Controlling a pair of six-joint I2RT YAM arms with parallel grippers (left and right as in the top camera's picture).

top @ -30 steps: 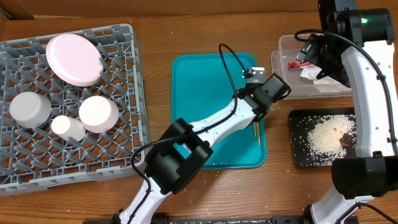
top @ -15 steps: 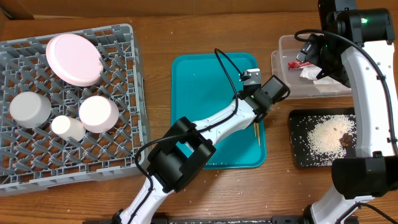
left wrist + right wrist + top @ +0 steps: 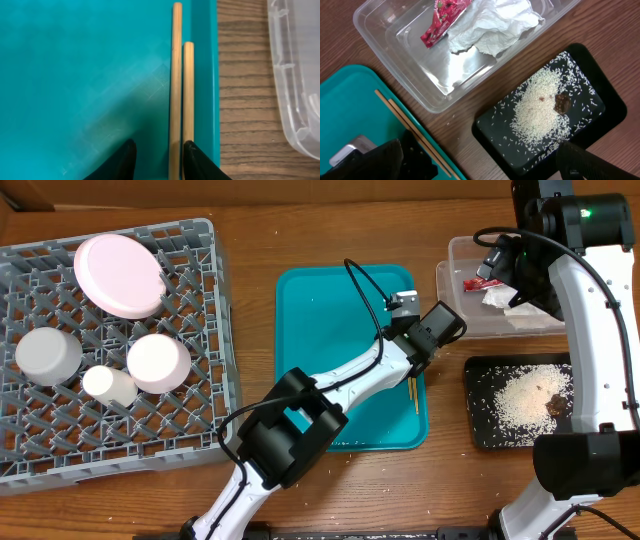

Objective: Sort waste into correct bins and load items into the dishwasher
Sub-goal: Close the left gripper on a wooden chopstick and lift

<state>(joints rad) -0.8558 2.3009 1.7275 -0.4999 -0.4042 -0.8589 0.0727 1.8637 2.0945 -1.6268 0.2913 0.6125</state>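
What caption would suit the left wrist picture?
Left hand open over two wooden chopsticks lying by the teal tray rim.

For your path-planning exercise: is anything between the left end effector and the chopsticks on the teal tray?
Nothing visible is. The left end effector hangs right over the chopsticks, which lie side by side along the right rim of the teal tray.

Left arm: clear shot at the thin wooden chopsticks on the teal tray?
Likely yes. The left gripper straddles only one of the thin wooden chopsticks; nothing covers them. The teal tray's raised rim beside them may crowd one finger.
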